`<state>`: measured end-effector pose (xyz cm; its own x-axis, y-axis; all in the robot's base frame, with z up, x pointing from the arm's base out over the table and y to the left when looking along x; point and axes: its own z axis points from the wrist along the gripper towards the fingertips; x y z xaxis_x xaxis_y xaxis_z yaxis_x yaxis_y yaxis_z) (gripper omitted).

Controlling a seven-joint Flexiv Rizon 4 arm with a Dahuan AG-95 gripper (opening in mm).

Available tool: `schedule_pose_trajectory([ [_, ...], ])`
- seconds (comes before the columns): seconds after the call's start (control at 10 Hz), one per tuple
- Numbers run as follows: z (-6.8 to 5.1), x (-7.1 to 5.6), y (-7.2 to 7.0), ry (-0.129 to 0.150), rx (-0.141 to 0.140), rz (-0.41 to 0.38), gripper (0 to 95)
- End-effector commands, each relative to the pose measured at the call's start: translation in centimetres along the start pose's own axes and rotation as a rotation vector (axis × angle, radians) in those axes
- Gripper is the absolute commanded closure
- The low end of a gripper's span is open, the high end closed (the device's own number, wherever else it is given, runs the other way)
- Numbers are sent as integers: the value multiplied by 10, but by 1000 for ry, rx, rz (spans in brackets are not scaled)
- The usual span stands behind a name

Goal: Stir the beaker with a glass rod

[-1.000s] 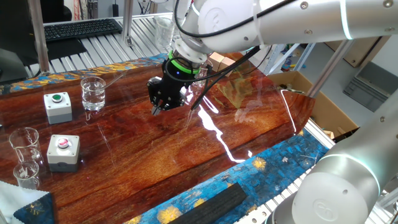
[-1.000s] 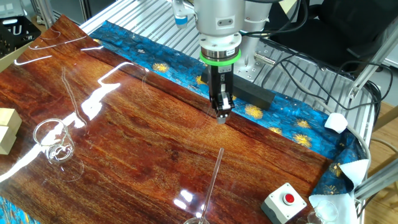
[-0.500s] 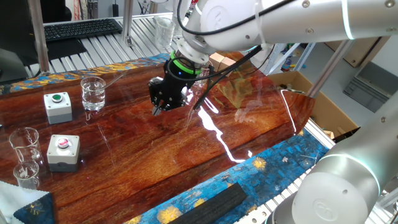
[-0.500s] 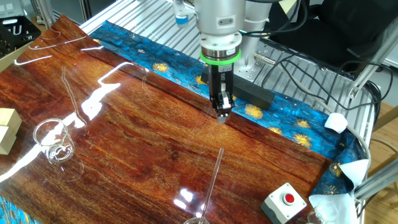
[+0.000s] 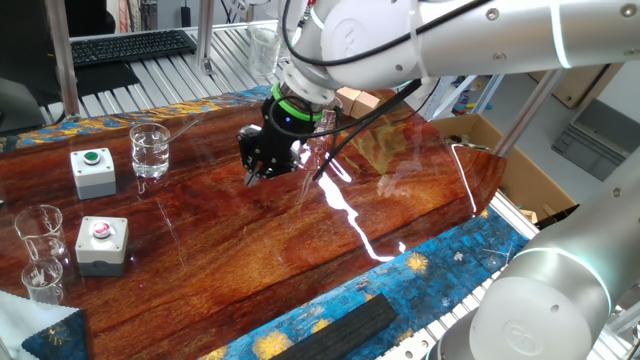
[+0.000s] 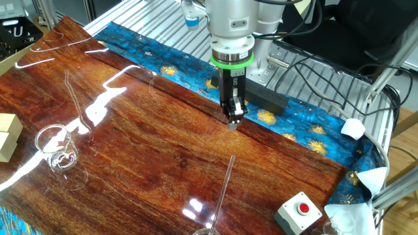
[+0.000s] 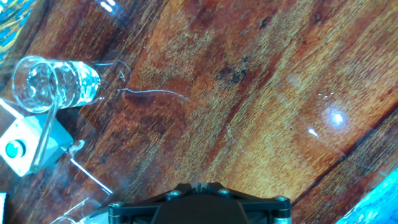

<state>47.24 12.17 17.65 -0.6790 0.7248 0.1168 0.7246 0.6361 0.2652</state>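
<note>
With jaws closed on nothing, the gripper [image 6: 232, 121] hovers over the desk [image 6: 150, 137], apparently pre-grasp, needing to open and reach the glass rod [image 6: 223, 190].

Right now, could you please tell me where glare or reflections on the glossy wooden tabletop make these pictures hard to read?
One fixed view: a bright white streak of glare runs across the glossy wooden tabletop past the black two-finger gripper. The other fixed view: white patches near the clear glass beaker, whose edges wash out. Hand view: a few small bright spots; otherwise legible.
</note>
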Motion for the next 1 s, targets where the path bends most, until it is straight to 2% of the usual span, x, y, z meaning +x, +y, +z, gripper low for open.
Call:
schedule_pose_trajectory([
  [0.1, 1, -1, 1, -13, 11, -19, 950],
  [0.6, 1, -1, 1, -11, 14, -60, 950],
  [1.0, 1, -1, 1, -33, 35, -65, 950],
])
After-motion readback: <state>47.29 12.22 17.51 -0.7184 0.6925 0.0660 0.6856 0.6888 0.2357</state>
